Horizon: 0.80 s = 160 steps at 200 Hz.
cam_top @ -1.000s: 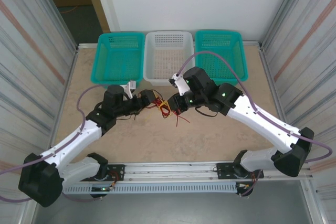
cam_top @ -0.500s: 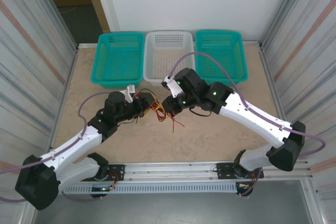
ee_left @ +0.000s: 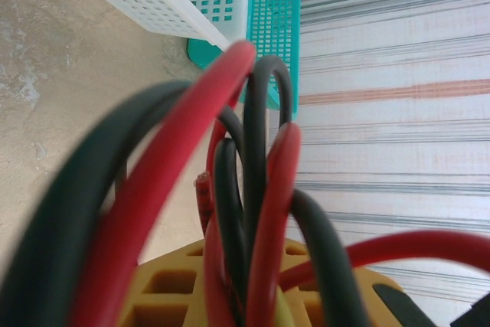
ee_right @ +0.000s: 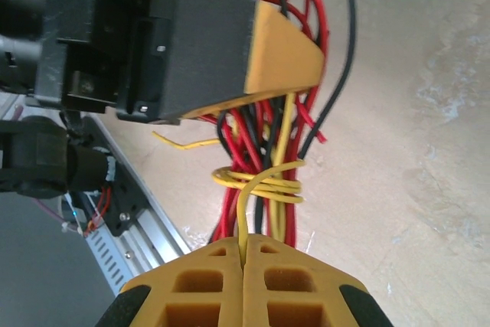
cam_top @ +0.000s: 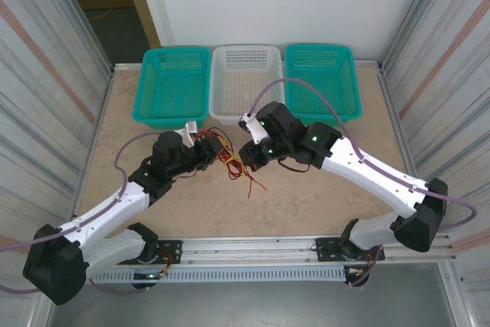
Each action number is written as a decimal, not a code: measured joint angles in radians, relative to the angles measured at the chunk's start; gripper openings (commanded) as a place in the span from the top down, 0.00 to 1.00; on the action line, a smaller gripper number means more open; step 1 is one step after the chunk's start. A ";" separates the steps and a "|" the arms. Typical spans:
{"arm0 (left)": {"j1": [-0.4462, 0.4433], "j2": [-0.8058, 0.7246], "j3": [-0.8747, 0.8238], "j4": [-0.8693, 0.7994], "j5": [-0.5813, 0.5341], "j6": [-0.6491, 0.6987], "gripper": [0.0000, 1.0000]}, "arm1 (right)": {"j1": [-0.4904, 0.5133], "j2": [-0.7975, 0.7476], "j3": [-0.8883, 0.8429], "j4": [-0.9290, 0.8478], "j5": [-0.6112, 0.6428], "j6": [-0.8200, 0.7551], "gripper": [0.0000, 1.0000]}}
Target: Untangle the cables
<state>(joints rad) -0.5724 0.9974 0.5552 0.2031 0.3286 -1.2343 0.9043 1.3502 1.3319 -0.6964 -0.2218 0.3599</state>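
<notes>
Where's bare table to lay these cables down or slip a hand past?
Bare tabletop: from the cables to the near rail, between left arm and right arm; also between right teal basket and that arm. Crowded: left gripper and right gripper meet at the cables.

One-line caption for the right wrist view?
Right gripper pinches the yellow tie around red and black cables held by left gripper.
</notes>
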 measured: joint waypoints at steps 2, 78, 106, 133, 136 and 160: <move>0.002 0.000 0.001 -0.002 0.001 0.000 1.00 | -0.006 -0.003 -0.003 0.001 -0.002 0.003 1.00; 0.035 -0.024 0.036 0.001 0.072 -0.002 1.00 | -0.228 -0.043 -0.122 0.077 -0.117 0.085 1.00; 0.035 -0.033 0.036 0.082 0.096 -0.047 1.00 | -0.266 -0.035 -0.192 0.171 -0.194 0.130 1.00; 0.037 -0.039 0.042 0.164 0.097 -0.098 1.00 | -0.270 -0.031 -0.312 0.336 -0.270 0.209 1.00; 0.037 -0.039 0.045 0.173 0.095 -0.104 1.00 | -0.269 -0.032 -0.326 0.354 -0.276 0.217 1.00; 0.037 -0.021 0.065 0.278 0.078 -0.160 1.00 | -0.235 -0.058 -0.435 0.522 -0.319 0.296 1.00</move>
<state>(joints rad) -0.5358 0.9764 0.6205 0.4816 0.4065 -1.3941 0.6689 1.2926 0.8970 -0.1745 -0.5411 0.6556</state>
